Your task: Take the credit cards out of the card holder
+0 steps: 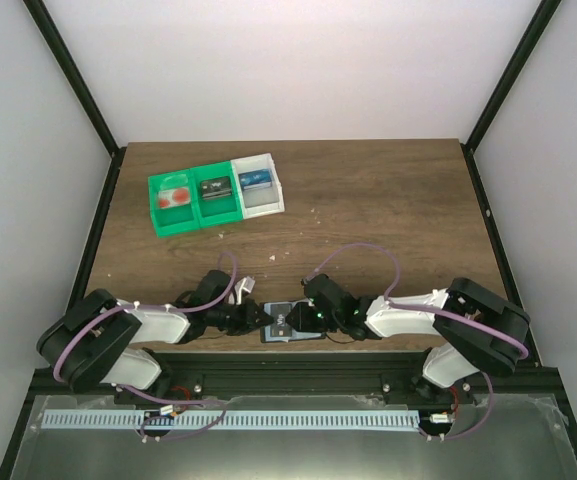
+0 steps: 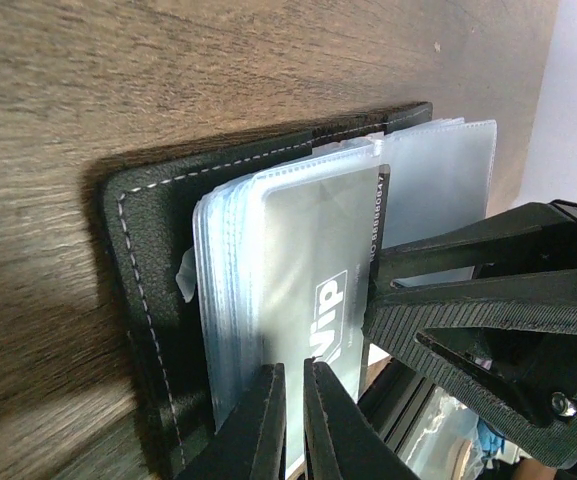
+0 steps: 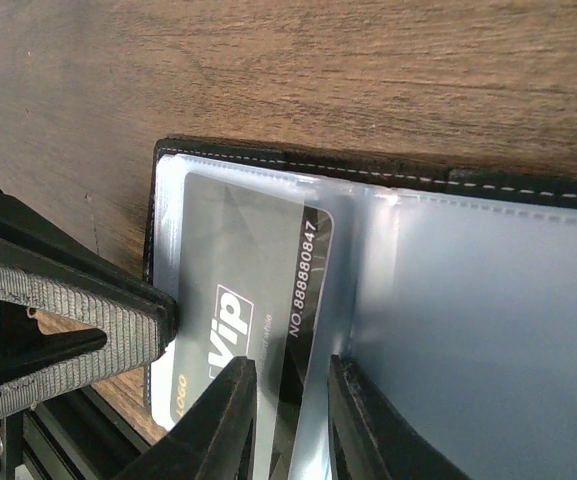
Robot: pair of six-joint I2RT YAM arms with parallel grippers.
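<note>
My left fingers (image 2: 263, 432), pinching the credit card (image 2: 318, 260) and maybe its sleeve (image 2: 298, 176), are risking dragging the card holder (image 2: 148, 260) along; whether my right fingers (image 3: 230, 420) are gripping, I cannot tell.

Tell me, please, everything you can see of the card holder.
The card holder is a black, leather-look folder with pale edge stitching, lying open and flat on the wooden table, close to the arms' side, between the two arms. Inside sits a stack of clear plastic sleeves; the top one holds a grey card printed "Vip" with a number. The left claw is pinched shut on that sleeve's edge, and the right claw is partly open over the sleeves near the fold.
</note>
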